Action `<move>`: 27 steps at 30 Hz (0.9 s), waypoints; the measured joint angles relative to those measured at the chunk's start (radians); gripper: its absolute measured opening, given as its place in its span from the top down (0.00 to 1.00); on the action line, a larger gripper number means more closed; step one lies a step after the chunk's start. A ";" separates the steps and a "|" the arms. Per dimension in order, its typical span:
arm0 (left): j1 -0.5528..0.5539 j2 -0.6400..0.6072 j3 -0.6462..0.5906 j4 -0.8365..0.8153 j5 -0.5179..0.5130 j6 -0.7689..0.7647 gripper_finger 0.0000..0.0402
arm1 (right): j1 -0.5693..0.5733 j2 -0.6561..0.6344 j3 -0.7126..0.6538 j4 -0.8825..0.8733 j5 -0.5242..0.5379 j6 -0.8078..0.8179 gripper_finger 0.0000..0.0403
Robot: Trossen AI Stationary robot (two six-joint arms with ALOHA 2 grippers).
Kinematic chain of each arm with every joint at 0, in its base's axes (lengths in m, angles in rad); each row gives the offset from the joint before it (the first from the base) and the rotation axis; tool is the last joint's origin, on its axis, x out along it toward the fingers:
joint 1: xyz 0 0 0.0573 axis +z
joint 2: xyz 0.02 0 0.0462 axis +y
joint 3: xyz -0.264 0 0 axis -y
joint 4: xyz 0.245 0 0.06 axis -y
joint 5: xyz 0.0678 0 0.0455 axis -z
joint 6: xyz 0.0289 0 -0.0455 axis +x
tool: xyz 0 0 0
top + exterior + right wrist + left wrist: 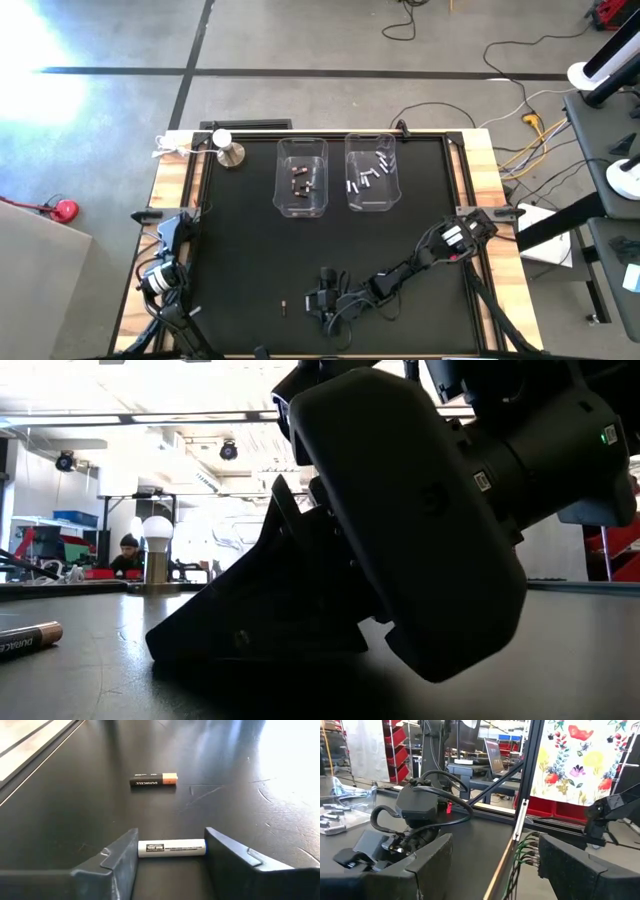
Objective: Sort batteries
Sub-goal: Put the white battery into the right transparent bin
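A white battery point(171, 847) with a blue end lies crosswise between the fingers of my right gripper point(171, 851), which is low over the table's near middle point(325, 298) and shut on it. A dark battery with a copper end point(153, 780) lies loose on its side just beyond the gripper, toward the table's left point(284, 306). It also shows in the low view point(25, 638). My left gripper point(495, 865) waits open at the table's near edge. My right gripper holds the white battery end to end: one finger point(125, 852) meets its white end point(142, 848) and the other finger point(220, 851) its blue end point(202, 847). The fingers come in low and slanting, across the table. The battery lies level at the table's surface.
Two clear bins stand at the far middle, the left bin point(302, 205) with dark batteries and the right bin point(372, 200) with white ones. A silver knob-like stand with a white ball point(228, 150) is at the far left. The black mat point(250, 260) is bare between.
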 joint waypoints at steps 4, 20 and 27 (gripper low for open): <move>0.000 0.000 0.000 0.000 -0.016 0.019 0.32 | 0.000 -0.015 0.000 -0.021 0.001 -0.003 0.53; -0.002 -0.003 0.000 0.000 -0.100 0.039 0.32 | -0.146 -0.531 -0.022 -0.724 0.070 -0.040 0.53; 0.052 -0.003 -0.003 0.000 -0.111 0.024 0.32 | -0.313 -0.773 -0.021 -1.007 0.071 0.077 0.53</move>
